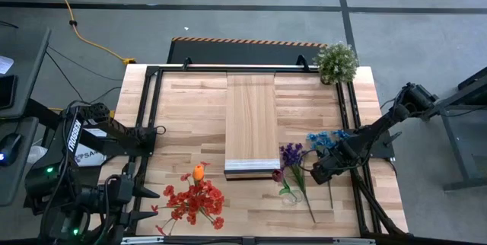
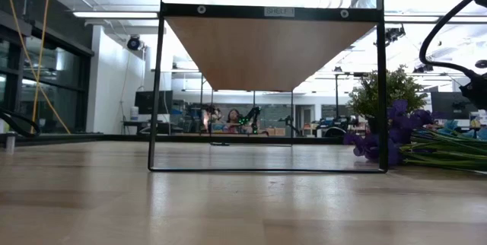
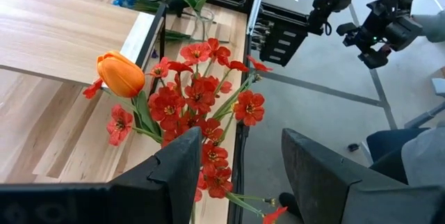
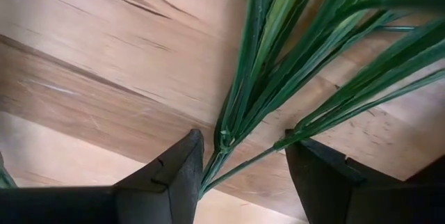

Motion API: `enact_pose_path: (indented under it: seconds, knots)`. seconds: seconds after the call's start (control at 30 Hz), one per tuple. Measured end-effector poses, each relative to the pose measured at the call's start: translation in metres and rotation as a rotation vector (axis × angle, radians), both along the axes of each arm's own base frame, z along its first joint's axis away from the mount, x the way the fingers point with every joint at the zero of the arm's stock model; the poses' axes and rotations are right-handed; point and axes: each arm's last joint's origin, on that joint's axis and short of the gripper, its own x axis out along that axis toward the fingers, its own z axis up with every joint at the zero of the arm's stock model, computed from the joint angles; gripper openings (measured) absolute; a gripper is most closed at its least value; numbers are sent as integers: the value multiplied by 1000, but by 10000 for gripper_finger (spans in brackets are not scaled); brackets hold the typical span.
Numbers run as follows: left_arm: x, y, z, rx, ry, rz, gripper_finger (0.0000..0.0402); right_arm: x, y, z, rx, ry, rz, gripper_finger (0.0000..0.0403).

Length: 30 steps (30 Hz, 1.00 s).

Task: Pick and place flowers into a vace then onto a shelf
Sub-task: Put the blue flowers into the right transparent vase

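I take the shelf as my landmark: a long light-wood board down the middle of the bench, its pale front edge toward me. To its left, near that front edge, my left hand hovers high with its fingers part open, above and short of the red flowers, not pinching them; the orange tulip lies at the top of that red bunch, on the shelf side. To the right of the shelf's front edge, my right hand is down low over the bench with its fingers apart, green stems running between them; I cannot tell whether the fingers touch those stems. The purple flowers lie just beside the shelf's front right corner, and the blue flowers lie farther right, next to the right hand. The potted plant stands beyond the shelf's far right corner.
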Motion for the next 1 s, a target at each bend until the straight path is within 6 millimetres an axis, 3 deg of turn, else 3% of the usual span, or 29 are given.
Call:
enact_pose_path:
  seconds: [0.23,0.57,1.0]
  knots:
    - [0,0,0,0,0,0,232,-1,-2,0,-19,20,-19,153]
    - [0,0,0,0,0,0,232,-4,-3,-1,-40,64,-112,16]
    - [0,0,0,-2,1,-1,232,-4,-3,-1,-30,92,-183,9]
